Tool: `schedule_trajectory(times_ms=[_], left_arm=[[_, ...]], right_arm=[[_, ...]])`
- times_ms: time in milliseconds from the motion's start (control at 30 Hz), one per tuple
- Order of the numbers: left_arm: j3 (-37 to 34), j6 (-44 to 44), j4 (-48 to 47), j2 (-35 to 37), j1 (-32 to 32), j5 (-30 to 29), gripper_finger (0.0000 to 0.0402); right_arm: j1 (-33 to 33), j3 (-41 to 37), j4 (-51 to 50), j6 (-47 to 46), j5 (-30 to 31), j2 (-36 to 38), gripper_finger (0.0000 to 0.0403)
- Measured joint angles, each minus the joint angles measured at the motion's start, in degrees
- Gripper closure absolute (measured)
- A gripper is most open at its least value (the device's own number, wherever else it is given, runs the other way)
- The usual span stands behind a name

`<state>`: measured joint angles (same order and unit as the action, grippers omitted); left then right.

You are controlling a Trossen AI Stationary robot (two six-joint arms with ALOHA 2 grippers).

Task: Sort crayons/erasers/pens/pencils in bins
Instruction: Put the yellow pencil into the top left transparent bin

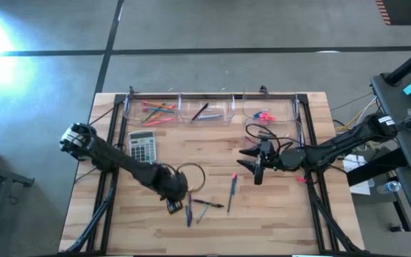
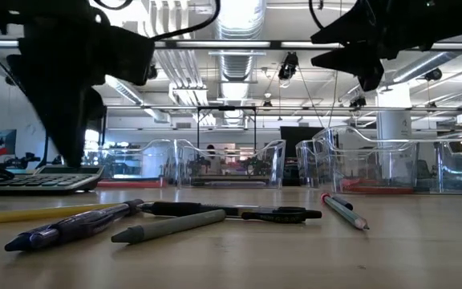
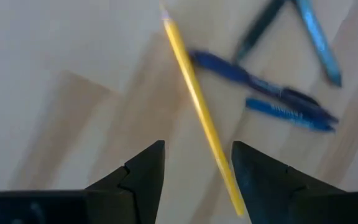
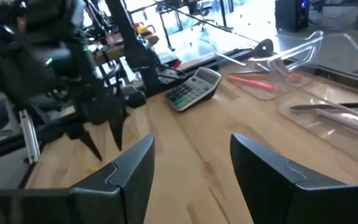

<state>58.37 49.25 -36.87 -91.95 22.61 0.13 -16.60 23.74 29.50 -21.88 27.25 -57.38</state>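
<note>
Nearest the front edge we have the loose pile: a yellow pencil (image 3: 201, 118) lying beside the dark pens (image 1: 200, 205), all flat on the table (image 1: 277, 221). Left gripper (image 1: 175, 205) hovers right over that pile, fingers apart, empty, the yellow pencil under the gap. A red-tipped pencil (image 1: 232, 184) lies alone just right of the pile. Right gripper (image 1: 257, 163) sits mid-table right, raised, fingers spread, empty. Calculator (image 1: 142, 145) is left of centre. At the far edge, the bins (image 1: 207, 109) in a row: bright pencils left, dark pen middle, pink erasers (image 1: 264, 115) right.
</note>
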Motion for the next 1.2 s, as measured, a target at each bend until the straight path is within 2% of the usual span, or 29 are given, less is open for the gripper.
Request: schedule_trajectory(times_ms=[200, 367, 500, 633, 767, 967, 1200], left_arm=[[10.2, 1.4, -11.5, -8.6, 2.7, 1.1, 0.0248], [13.8, 1.7, -12.4, -12.3, 4.2, 1.1, 0.0262], [14.3, 1.4, -11.6, -11.8, 4.7, -0.6, 0.0263], [14.1, -0.3, -11.4, -10.2, 2.3, -5.1, 0.0263], [13.8, -0.6, -10.8, -10.6, -1.8, -4.5, 0.0263], [13.6, -2.9, -7.1, -11.0, -6.4, -2.3, 0.0263], [13.5, -6.6, -3.1, -12.1, -8.0, -2.2, 0.0263]], right_arm=[[-2.7, 4.0, -0.3, 1.2, 2.5, -5.0, 0.0202], [-5.9, 9.5, -0.4, 4.7, 2.9, -7.4, 0.0202], [-9.8, 13.3, -0.6, 11.1, 3.0, -9.4, 0.0202], [-12.8, 16.5, -0.5, 16.9, 8.5, -11.3, 0.0202], [-14.7, 18.1, -0.6, 20.0, 13.2, -12.5, 0.0202], [-14.8, 18.3, -0.1, 20.4, 13.5, -12.5, 0.0202], [-15.9, 18.3, 0.0, 20.4, 13.5, -12.4, 0.0202]])
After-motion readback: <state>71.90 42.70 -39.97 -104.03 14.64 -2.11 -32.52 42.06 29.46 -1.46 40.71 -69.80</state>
